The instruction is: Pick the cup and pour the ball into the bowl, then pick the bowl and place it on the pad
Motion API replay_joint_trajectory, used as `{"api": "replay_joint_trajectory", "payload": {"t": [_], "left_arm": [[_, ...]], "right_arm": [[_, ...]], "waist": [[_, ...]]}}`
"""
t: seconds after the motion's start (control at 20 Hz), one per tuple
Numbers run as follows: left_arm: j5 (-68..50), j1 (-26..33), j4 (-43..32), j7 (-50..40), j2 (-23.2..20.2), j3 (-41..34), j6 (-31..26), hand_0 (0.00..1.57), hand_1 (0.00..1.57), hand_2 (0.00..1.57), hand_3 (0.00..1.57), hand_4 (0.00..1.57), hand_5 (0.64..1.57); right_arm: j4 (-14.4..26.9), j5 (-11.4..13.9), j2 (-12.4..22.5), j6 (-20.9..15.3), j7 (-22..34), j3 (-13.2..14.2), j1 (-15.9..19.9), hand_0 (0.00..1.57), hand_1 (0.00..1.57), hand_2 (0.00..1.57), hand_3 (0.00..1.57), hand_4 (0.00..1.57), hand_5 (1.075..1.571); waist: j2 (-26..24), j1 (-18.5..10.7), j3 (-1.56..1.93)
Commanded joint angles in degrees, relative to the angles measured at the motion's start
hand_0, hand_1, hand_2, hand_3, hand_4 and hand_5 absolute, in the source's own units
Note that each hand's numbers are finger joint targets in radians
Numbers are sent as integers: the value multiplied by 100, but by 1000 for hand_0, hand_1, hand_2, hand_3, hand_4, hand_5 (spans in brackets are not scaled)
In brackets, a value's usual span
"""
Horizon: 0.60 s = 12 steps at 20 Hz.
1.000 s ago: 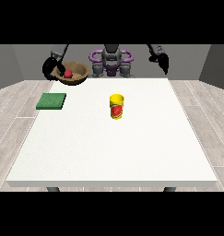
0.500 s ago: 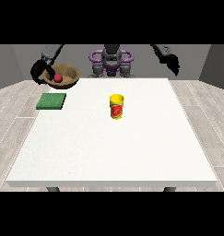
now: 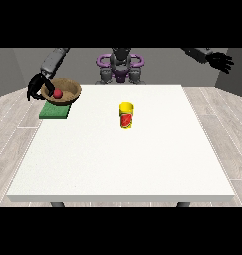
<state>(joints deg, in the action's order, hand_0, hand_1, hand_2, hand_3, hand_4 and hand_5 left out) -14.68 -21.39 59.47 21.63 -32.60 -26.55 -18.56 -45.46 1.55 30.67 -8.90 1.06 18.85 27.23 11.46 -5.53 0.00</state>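
Bowl, pinched at its nine-o'clock rim by the view's-left hand, hangs just twelve o'clock of the pad; the other hand is spread.

Brown bowl hanging tilted over the far edge of the flat green pad near the table's far corner at the view's left, red ball lying inside it, yellow cup with red label standing upright mid-table, well apart.
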Motion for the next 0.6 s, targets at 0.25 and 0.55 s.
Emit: {"api": "replay_joint_trajectory", "payload": {"t": [0.25, 0.55], "left_arm": [[-348, -73, -111, 195, -557, -359, -505, 0, 0, 0, 0, 1189, 1558], [-346, -107, -115, 73, -488, -291, -336, 0, 0, 0, 0, 1174, 1549]], "right_arm": [[830, -237, 478, -302, -427, 674, 287, 1571, 1571, 1571, 709, 0, 1560], [1277, -152, 565, -25, -426, 514, 524, 420, 420, 562, 917, 0, 1518]], "waist": [[503, -130, 5], [444, -83, 5]]}}
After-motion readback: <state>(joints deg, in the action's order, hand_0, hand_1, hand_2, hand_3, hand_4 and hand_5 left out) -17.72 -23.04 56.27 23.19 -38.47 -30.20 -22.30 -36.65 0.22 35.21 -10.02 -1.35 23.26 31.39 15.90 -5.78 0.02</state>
